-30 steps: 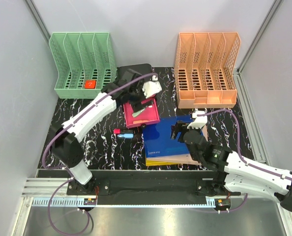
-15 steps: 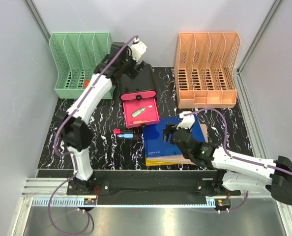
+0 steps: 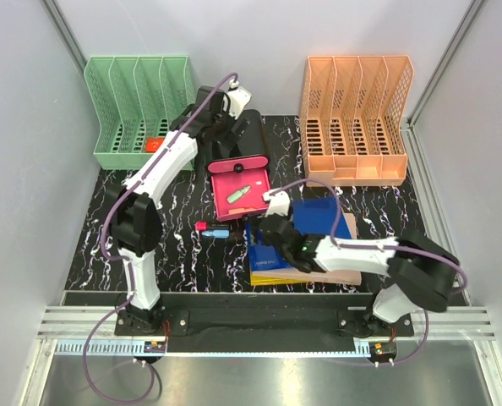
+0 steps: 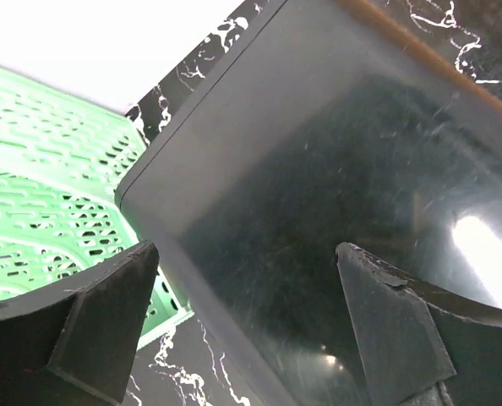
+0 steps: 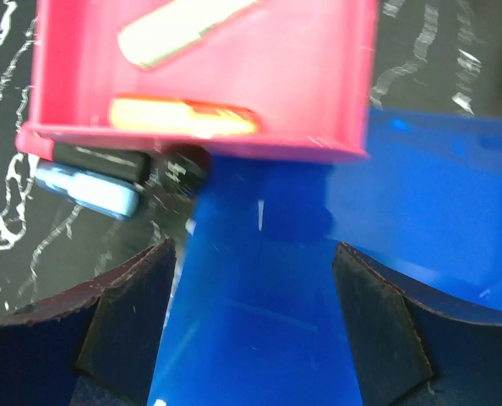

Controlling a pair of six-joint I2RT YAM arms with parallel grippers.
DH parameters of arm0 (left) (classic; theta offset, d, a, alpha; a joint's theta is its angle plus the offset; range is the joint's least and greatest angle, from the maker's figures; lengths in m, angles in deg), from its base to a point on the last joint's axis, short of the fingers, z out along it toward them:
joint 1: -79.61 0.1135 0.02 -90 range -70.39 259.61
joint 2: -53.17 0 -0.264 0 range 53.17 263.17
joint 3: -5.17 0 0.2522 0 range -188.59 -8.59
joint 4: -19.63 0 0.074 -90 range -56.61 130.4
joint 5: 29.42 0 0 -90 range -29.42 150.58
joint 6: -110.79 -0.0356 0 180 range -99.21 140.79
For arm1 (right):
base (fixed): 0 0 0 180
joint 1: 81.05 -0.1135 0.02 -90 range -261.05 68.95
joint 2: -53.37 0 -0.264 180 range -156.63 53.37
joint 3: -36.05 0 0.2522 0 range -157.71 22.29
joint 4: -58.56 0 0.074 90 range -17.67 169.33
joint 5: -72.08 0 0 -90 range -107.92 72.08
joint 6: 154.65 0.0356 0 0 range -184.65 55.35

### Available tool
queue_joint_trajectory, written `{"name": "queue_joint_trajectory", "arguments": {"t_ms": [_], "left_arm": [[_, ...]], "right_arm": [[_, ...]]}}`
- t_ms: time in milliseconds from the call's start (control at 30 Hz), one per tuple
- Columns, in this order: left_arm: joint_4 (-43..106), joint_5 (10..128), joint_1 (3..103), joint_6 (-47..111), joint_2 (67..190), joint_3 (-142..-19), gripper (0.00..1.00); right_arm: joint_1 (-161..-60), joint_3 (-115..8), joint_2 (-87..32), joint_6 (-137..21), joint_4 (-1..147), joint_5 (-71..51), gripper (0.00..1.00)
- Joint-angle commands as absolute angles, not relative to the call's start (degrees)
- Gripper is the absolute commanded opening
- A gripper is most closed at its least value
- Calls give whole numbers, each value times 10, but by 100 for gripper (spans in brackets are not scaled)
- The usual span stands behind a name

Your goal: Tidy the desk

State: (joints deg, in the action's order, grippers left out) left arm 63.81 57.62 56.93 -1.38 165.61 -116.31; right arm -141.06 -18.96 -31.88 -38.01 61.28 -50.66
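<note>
Your left gripper (image 4: 247, 317) has swung back off the pink drawer (image 3: 259, 203) and now hangs over the black drawer unit (image 3: 249, 135), fingers wide and empty. Your right gripper (image 5: 253, 326) has slid left across the blue folder (image 3: 319, 218) to the drawer's front edge, also spread, holding nothing. Loading the drawer looks like the next job.

The desk (image 3: 175, 249) lies under it all, still cluttered. It carries:
- one green file rack (image 3: 116, 93) and one orange file rack (image 3: 352, 85), four slots each
- one red object (image 3: 154, 145) in the green rack
- two loose pens (image 3: 213, 228)
- a pale pen (image 5: 183, 30) and an orange-yellow stick (image 5: 182, 117) in the drawer
- one stack (image 3: 272, 277) of three (blue on top)
</note>
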Motion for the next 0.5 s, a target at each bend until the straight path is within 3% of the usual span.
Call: {"name": "queue_joint_trajectory", "arguments": {"t_ms": [0, 200, 467], "left_arm": [[659, 585, 575, -14, 1623, -1120, 92], [658, 583, 576, -28, 1603, -1085, 92], [662, 590, 584, -37, 1596, -1076, 91]], "right_arm": [[-1411, -262, -383, -432, 540, -483, 83], [-1381, -336, -484, -451, 526, -452, 84], [-1333, -380, -517, -463, 514, -424, 83]]}}
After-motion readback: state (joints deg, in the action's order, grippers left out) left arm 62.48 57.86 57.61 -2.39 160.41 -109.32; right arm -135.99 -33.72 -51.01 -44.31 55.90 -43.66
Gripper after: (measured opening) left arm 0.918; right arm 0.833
